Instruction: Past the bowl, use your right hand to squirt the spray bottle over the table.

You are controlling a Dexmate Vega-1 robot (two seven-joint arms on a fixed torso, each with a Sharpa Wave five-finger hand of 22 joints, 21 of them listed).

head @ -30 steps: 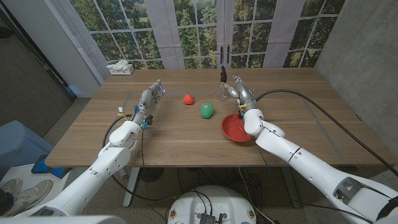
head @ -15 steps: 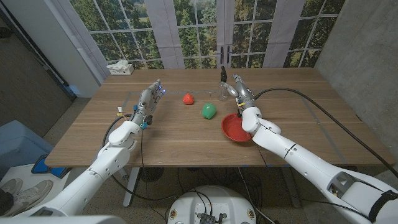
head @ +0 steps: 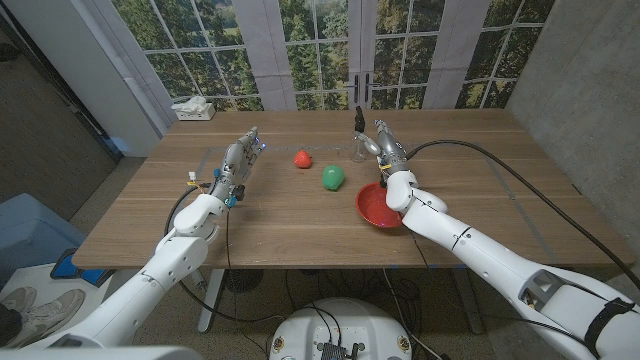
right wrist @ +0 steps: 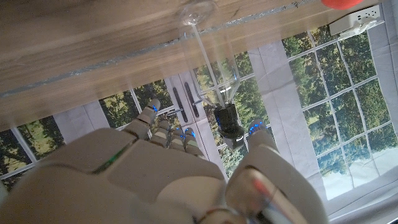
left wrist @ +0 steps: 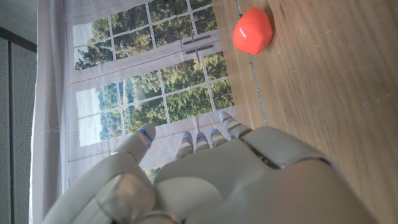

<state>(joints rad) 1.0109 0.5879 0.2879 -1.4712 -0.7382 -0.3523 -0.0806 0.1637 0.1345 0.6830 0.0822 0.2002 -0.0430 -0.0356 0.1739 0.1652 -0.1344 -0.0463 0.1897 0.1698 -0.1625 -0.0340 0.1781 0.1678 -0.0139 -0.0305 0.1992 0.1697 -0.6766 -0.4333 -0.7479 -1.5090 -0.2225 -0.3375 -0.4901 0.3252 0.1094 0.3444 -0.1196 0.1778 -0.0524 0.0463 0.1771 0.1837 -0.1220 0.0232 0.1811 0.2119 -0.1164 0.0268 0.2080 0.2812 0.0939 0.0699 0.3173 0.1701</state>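
The red bowl (head: 381, 205) is the landmark here, sitting on the wooden table (head: 280, 225) toward the near edge on the robot's right. The right arm crosses directly above it, and the right hand (head: 388, 152) has reached just beyond its far rim. The spray bottle (head: 358, 137), clear-bodied with a dark nozzle head, stands upright a little farther past the bowl, right beside that hand.

In the right wrist view the right hand (right wrist: 186, 177) is open, fingers (right wrist: 163, 130) on one side of the bottle (right wrist: 214, 87) and thumb on the other, with a visible gap to the bottle on both sides. It holds nothing yet; the step in hand looks like the final approach to the grasp.

To do it well, the hand should probably ease forward until the clear body sits deep between thumb and fingers, then close around the body below the nozzle, leaving a finger free for the trigger. The bottle looks light and narrow-based, so a knock from one fingertip could tip it; closing evenly from both sides seems safer. Lifting straight up should keep the forearm off the bowl's rim.

Left of the bowl lie a green ball (head: 333, 177) and, beyond it, a red one (head: 303, 158). Well to the bowl's left, the left hand (head: 240, 160) is empty, fingers extended and loosely apart.
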